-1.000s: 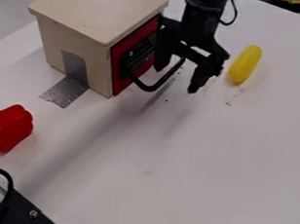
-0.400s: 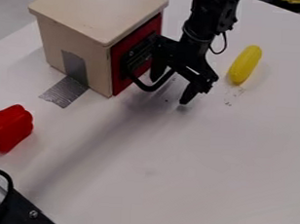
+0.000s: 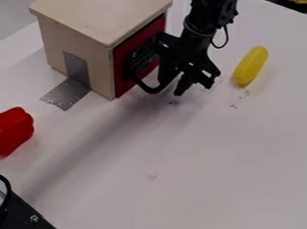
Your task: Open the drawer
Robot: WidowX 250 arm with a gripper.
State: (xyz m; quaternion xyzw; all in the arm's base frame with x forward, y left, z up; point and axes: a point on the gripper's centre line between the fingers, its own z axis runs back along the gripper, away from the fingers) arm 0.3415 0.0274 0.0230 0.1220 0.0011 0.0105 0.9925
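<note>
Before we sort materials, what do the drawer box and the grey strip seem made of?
The drawer box looks like plain or painted wood, judging by its pale, matt panels. The grey strip looks like duct tape or foil: wrinkled, shiny, bent from box to table.

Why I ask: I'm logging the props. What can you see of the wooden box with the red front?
The box looks like pale wood and stands upright on the white table. Its flat, rounded-corner top slightly overhangs the sides. The red front looks closed and carries a curved black handle that juts out. Silver tape runs from one side down onto the table. The gripper is at the handle; whether they touch is unclear.
</note>
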